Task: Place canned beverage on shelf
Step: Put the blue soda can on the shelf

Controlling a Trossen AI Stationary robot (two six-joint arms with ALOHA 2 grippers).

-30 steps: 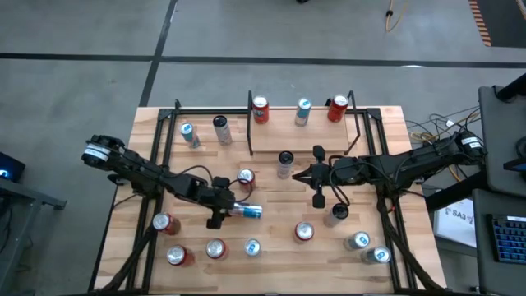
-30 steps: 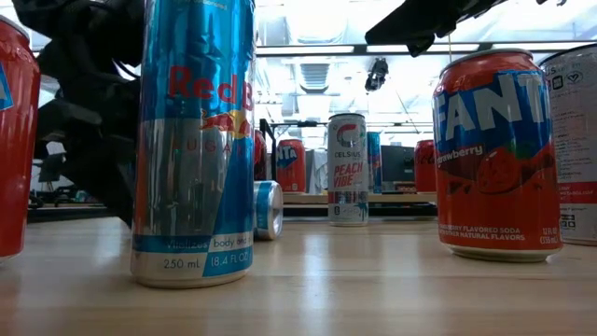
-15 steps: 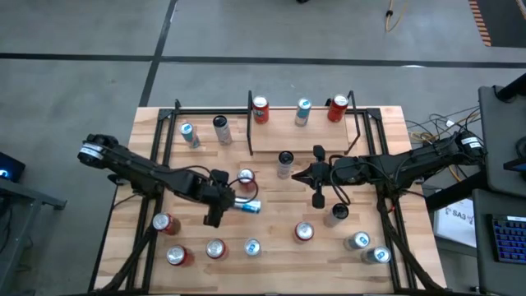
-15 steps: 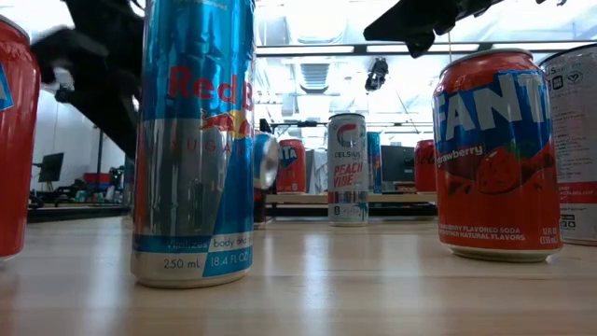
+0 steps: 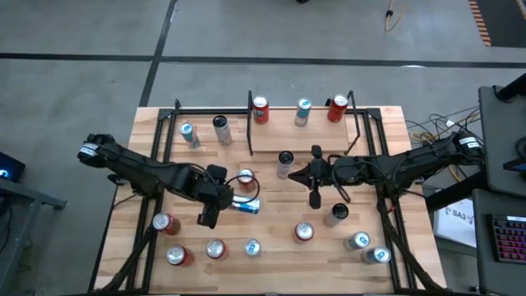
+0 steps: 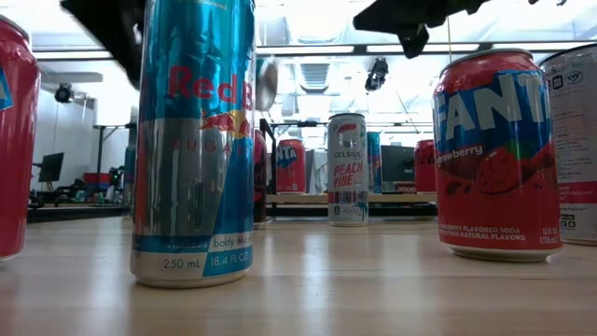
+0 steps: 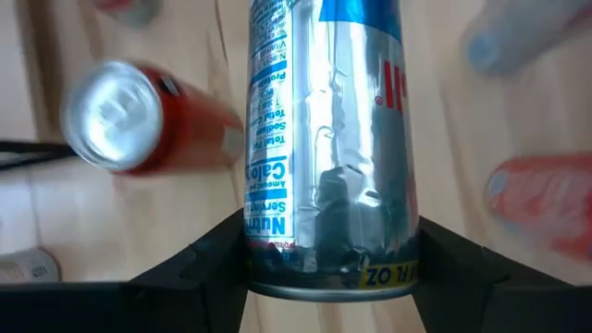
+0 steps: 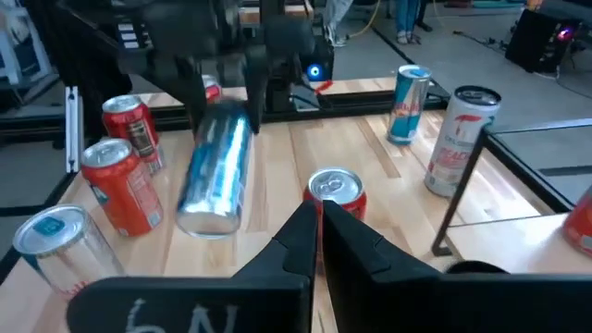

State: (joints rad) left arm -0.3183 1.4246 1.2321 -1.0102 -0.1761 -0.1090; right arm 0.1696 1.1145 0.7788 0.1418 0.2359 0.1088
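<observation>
**Slim blue-and-silver beverage can held above the tabletop by the left hand**

The slim blue-and-silver beverage can [image 5: 246, 205] sits left of centre in the high view, lying tilted with its base towards frame right, pinched at its top end by the left hand [image 5: 223, 200]. In the left wrist view the can [image 7: 328, 139] fills the middle of the frame, both dark fingers [image 7: 208, 259] pressed against its sides. In the right wrist view it hangs clear of the wood.

Just above the held can in the high view stands a short red can with a silver top [image 5: 246, 177]. Further up, at upper centre, is the shelf, a small light-wood board with thin black side rails [image 5: 283, 131], carrying three upright cans: a red one [image 5: 260, 108], a blue one [image 5: 303, 110] and another red one [image 5: 337, 107].

The right hand [image 5: 314, 174] hovers right of centre, fingers pressed together and holding nothing, beside a dark-topped can [image 5: 285, 162].

More cans stand along the lower part of the butcher-block wooden tabletop [image 5: 279, 226]. In the low view a tall blue Red Bull can [image 6: 194, 140] and a red Fanta can [image 6: 495, 154] stand nearest.
</observation>
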